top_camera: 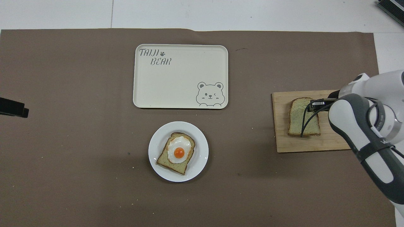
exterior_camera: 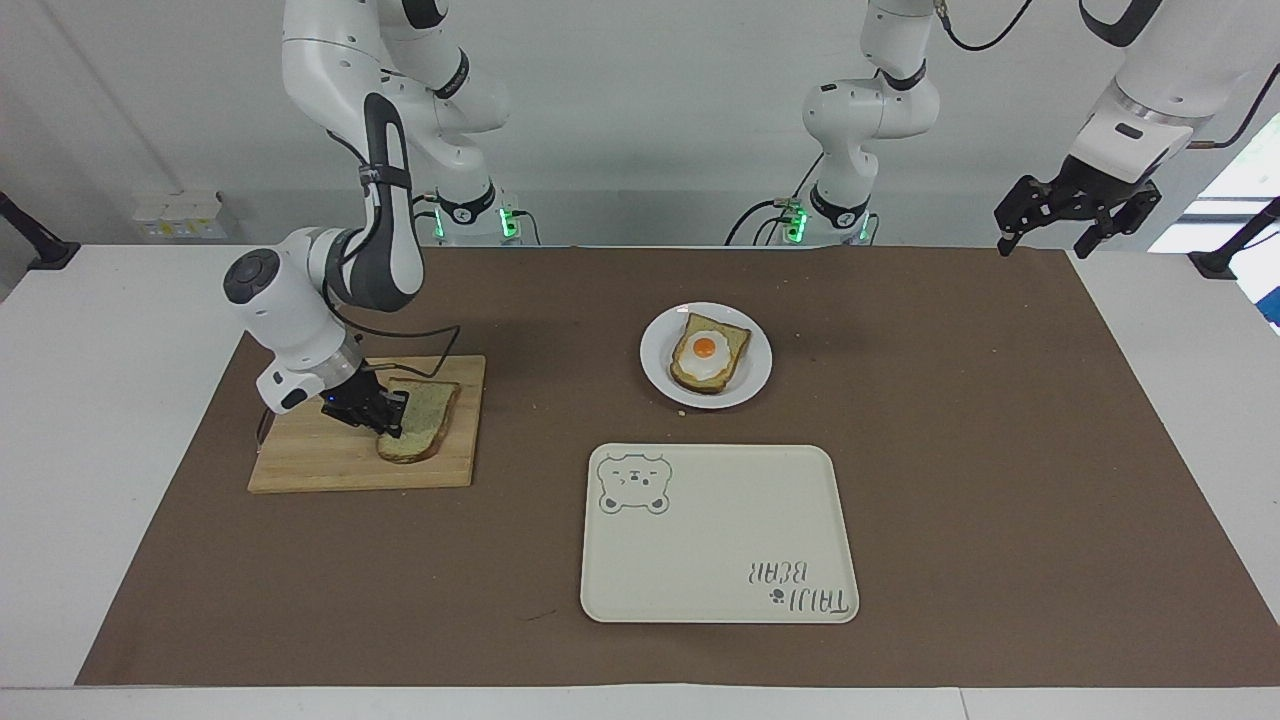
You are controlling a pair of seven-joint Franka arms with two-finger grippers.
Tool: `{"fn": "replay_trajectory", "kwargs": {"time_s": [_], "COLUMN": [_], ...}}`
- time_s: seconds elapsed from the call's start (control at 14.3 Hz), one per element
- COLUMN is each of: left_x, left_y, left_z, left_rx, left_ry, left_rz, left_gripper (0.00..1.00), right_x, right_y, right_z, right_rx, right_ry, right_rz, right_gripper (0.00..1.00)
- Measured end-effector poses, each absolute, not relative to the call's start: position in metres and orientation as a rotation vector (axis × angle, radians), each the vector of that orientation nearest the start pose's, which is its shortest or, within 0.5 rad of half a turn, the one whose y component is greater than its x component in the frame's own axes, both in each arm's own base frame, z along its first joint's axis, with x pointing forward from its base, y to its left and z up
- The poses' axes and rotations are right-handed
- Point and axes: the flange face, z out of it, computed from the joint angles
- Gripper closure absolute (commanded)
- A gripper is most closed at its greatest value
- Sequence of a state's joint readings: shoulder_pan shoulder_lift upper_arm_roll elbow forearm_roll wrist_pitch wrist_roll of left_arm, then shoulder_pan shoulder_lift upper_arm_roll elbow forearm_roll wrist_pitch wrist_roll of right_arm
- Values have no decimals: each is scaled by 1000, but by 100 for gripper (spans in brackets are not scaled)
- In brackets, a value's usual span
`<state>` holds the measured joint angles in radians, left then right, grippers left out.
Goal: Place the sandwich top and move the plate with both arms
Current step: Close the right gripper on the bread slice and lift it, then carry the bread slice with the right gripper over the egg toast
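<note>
The sandwich top (exterior_camera: 428, 412) is a plain speckled slice on a wooden cutting board (exterior_camera: 320, 462) toward the right arm's end of the table. My right gripper (exterior_camera: 385, 418) is shut on the slice's edge nearest the arm's end, and that edge is tilted up off the board. The slice (top_camera: 300, 121) and gripper (top_camera: 315, 104) also show in the overhead view. The white plate (exterior_camera: 752, 378) sits mid-table with an egg-topped slice (exterior_camera: 708, 355) on it. My left gripper (exterior_camera: 1048, 238) hangs open and empty in the air over the left arm's end of the mat, waiting.
A cream rectangular tray (exterior_camera: 715, 545) with a bear drawing lies beside the plate, farther from the robots. The brown mat (exterior_camera: 1000, 450) covers most of the table. The cutting board (top_camera: 309, 145) lies under the right arm's wrist.
</note>
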<state>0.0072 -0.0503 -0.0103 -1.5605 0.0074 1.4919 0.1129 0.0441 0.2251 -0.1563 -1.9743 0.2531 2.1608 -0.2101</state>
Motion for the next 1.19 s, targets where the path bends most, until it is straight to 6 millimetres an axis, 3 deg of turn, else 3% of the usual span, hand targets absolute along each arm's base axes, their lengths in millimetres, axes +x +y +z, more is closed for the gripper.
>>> {"fn": "replay_trajectory", "kwargs": {"time_s": [0.42, 0.63, 0.77, 1.05, 1.19], "left_x": [531, 531, 531, 531, 531], "left_y": [-1, -1, -1, -1, -1], "left_z": [650, 650, 650, 650, 650], "left_rx": [-3129, -3129, -3129, -3129, -3129], "left_ry": [181, 181, 181, 181, 181], "left_rz": [29, 29, 29, 29, 29], "left_gripper": [0, 0, 0, 0, 0], "right_x": [585, 587, 588, 579, 572], "right_y": [-44, -22, 16, 120, 159], "right_z": [421, 437, 439, 440, 440], "right_rx": [-2912, -2890, -2892, -2910, -2892], "right_ry": [-2, -25, 17, 30, 28], "right_rz": [133, 175, 198, 226, 231], "right_gripper": [100, 100, 100, 100, 100]}}
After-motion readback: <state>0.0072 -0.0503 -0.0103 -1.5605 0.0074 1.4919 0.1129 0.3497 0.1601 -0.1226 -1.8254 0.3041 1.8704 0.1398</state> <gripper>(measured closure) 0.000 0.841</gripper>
